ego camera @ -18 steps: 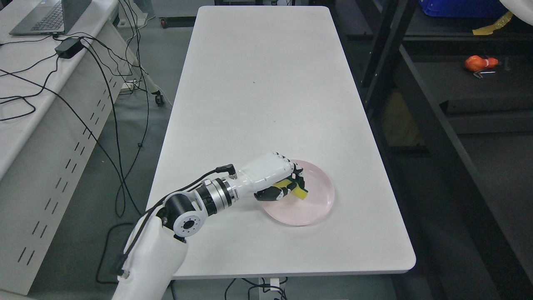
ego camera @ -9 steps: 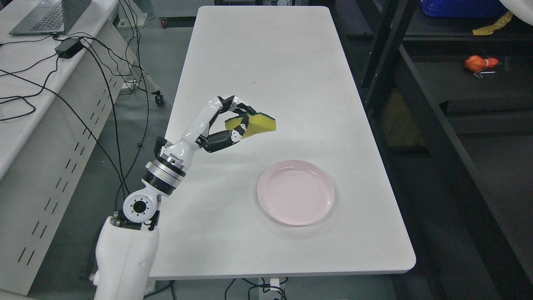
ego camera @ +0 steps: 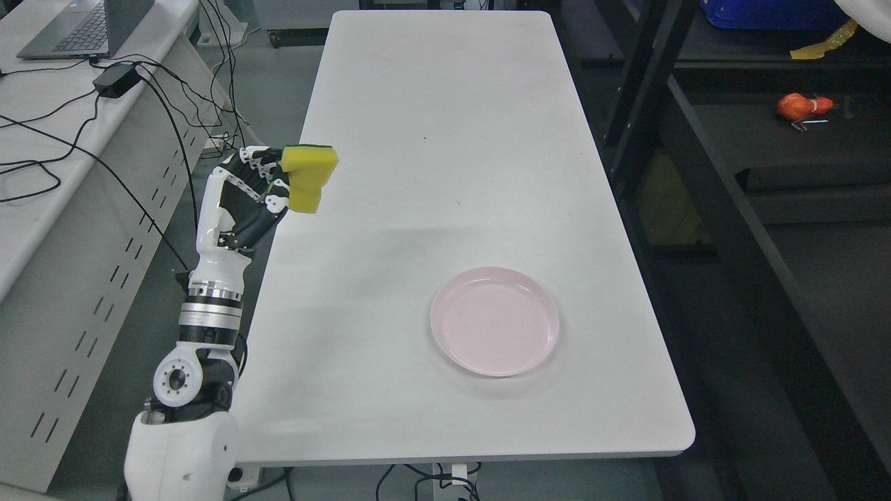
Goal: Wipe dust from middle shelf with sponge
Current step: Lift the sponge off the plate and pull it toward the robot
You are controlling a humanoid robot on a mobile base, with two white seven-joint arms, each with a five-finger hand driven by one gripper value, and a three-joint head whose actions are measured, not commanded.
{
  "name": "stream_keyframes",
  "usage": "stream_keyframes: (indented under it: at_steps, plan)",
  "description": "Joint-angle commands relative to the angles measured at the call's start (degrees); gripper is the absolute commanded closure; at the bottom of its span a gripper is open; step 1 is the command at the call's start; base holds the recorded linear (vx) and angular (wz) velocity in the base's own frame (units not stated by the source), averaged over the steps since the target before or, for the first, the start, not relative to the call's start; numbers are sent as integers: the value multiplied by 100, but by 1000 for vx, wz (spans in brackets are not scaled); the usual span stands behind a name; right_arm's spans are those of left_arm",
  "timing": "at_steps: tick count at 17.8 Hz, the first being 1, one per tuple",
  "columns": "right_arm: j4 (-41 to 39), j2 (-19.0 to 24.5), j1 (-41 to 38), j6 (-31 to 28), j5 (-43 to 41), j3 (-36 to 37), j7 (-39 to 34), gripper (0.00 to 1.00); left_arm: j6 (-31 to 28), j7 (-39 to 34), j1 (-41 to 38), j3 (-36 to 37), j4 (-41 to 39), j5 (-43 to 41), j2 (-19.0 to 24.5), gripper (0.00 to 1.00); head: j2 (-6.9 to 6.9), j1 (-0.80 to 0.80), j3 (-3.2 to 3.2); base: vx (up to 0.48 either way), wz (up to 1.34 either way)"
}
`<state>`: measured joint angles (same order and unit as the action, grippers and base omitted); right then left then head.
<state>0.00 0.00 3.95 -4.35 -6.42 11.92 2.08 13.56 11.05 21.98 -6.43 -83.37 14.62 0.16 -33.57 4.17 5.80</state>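
My left hand (ego camera: 278,182) is shut on a yellow sponge (ego camera: 310,174) with a green scouring side, held raised above the left edge of the white table (ego camera: 445,139). The left arm rises from the lower left. The dark shelf unit (ego camera: 703,181) stands to the right of the table, with dark shelf boards (ego camera: 800,153) at several levels. The right arm is out of view.
An empty pink plate (ego camera: 495,321) sits on the table's near right part. An orange object (ego camera: 800,106) lies on a shelf board at the upper right. A desk with a laptop (ego camera: 76,28), a power brick (ego camera: 115,78) and cables stands at the left.
My left hand lifted the sponge off the pink plate, then carried it up and to the left, past the table's left edge. The plate stays in place.
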Motion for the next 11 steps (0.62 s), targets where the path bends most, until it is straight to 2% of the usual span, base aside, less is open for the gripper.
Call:
stream_keyframes:
  at_steps: [1, 11]
  plan:
    - [-100, -100, 0, -4, 0, -6, 2, 0, -451, -77, -185, -1256, -549, 305, 84, 100, 0, 0, 0, 0, 0]
    - [-100, -100, 0, -4, 0, 3, 2, 0, -460, -42, -343, -1203, -593, 296, 84, 100, 0, 0, 0, -55, 6]
